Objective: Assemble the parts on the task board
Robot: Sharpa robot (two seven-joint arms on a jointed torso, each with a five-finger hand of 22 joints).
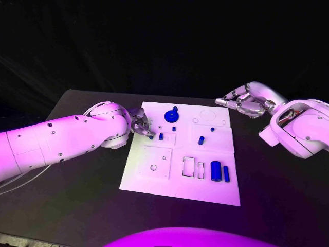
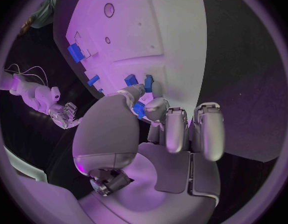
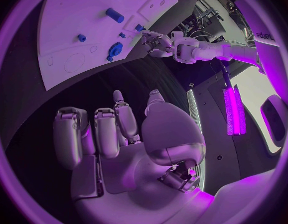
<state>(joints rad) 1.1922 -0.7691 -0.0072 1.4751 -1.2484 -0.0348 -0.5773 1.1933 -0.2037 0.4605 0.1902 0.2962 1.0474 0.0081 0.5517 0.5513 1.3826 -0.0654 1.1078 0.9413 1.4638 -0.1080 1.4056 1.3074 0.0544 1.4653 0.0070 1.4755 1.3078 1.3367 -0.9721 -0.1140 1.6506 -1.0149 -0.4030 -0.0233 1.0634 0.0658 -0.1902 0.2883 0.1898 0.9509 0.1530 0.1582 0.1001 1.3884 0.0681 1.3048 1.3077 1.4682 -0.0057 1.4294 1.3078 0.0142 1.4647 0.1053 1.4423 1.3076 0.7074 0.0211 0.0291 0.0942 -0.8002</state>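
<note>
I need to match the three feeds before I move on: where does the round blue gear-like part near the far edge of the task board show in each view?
Head view: the round blue part sits near the task board's far edge, just beyond the left hand.
Left wrist view: I cannot pick it out.
Right wrist view: it lies at the board's edge, toward the left hand.
Shared landmark: the left hand at the board.

white task board (image 1: 209,193) flat mid-table; blue round part (image 1: 171,113) near far edge, small pegs (image 1: 200,140) upright at centre, two blue cylinders (image 1: 216,171) lying near right edge.
</note>
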